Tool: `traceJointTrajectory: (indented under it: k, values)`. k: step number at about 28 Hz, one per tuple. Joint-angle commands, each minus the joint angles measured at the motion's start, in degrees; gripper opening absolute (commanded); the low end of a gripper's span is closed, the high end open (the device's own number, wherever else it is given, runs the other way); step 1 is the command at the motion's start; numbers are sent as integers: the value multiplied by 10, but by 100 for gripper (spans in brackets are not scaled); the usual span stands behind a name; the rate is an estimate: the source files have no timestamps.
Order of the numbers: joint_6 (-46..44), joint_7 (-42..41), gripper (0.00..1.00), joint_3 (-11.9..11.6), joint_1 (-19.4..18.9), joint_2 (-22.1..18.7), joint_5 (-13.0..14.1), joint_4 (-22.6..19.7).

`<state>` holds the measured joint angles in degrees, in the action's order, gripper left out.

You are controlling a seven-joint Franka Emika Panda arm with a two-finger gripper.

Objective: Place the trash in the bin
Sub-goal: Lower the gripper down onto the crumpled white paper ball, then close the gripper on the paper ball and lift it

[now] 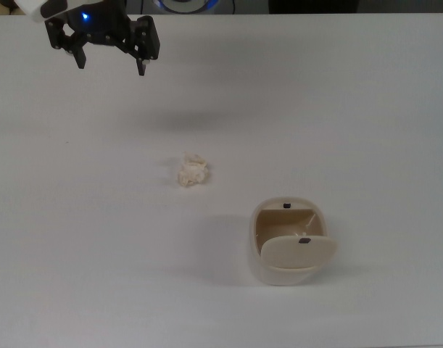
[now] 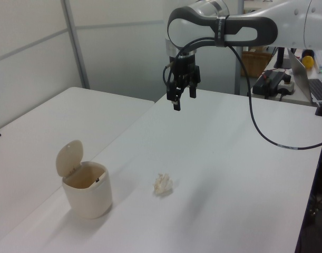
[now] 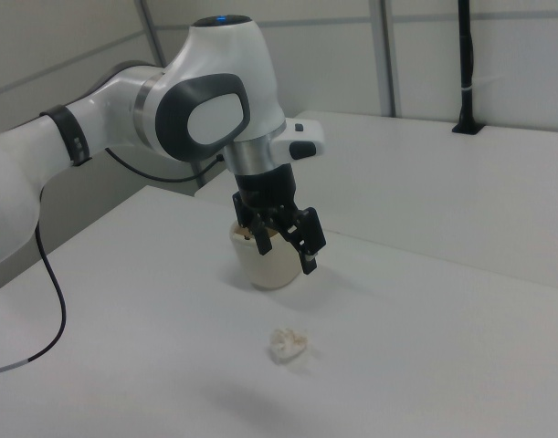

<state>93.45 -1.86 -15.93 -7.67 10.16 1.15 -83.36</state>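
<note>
My tool hangs open and empty above the counter. In the top view, the trash lies on the counter at my 5 o'clock, and the bin, lid tipped open, stands farther along at 4 o'clock.

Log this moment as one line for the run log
stage: pre-grasp | hand: open, empty, raised | trash: on table, apart from bin | bin: lid tipped up, mouth open
</note>
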Motion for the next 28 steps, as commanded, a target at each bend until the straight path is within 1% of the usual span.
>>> traceJointTrajectory:
  k: [1,5,6,9,11,14,15,16,18,20,21,22,23,25,26,28]
  values:
    - [9,-1,100,5,-3,-3,19,-14]
    - [10,-8,100,8,-9,6,18,-15]
    - [9,-10,100,13,-9,19,18,-15]
    - [10,-26,100,27,-9,30,13,-15]
    - [10,-62,100,32,-9,53,11,-15]
    - [10,-110,100,42,-9,69,11,-16]
    - [10,-125,100,47,-9,77,11,-17]
    - [13,-148,100,56,-9,93,11,-20]
    - [16,-158,100,67,-9,114,7,-20]
    - [23,-158,100,81,-10,139,-6,-19]
    - [41,-152,100,99,-11,161,-31,-20]
    - [51,-150,99,107,-13,171,-43,-20]
    - [60,-147,94,113,-13,179,-52,-21]
    - [74,-134,84,118,-13,193,-60,-22]
    - [86,-123,71,118,-15,202,-62,-22]
    - [91,-124,51,118,-14,203,-60,-23]
